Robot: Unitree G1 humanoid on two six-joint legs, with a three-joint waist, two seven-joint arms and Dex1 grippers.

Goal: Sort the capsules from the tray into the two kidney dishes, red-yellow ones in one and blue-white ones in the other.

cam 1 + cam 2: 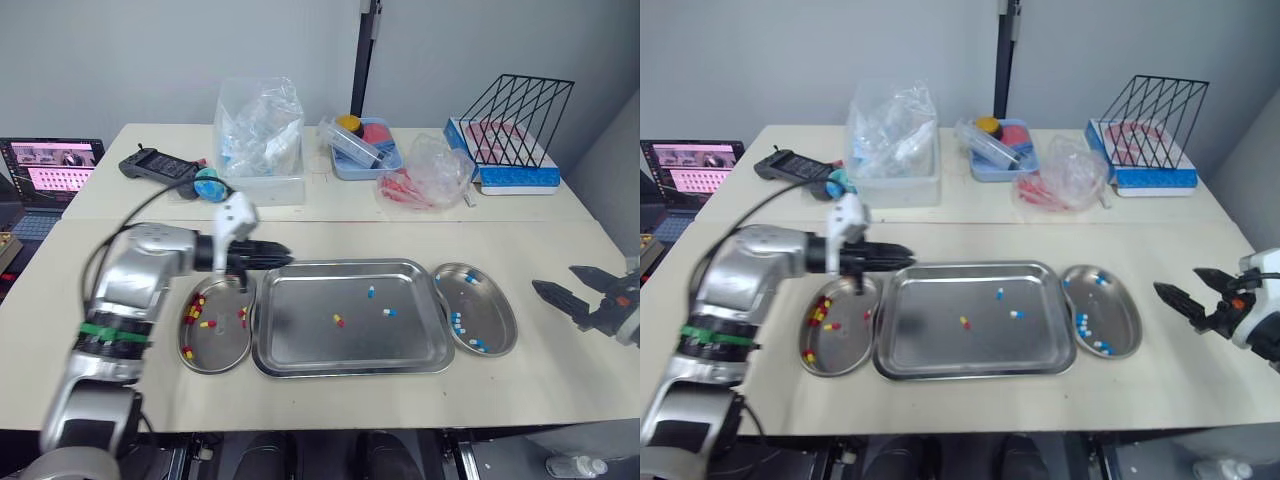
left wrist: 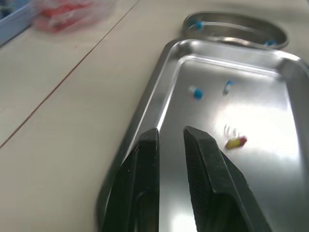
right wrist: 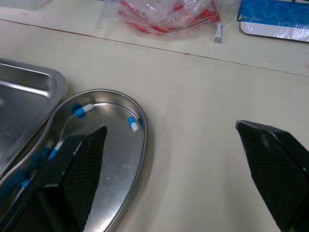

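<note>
Hovering left gripper over left rim of tray, jaws narrow, gripping nothing. Holding right gripper well right of tray, jaws wide, empty.

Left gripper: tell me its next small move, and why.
Probably reach right and down onto the red-yellow capsule in the tray: the left gripper hovers empty over the tray's left rim, and the kidney dish beside it holds the red-yellow ones.
</note>
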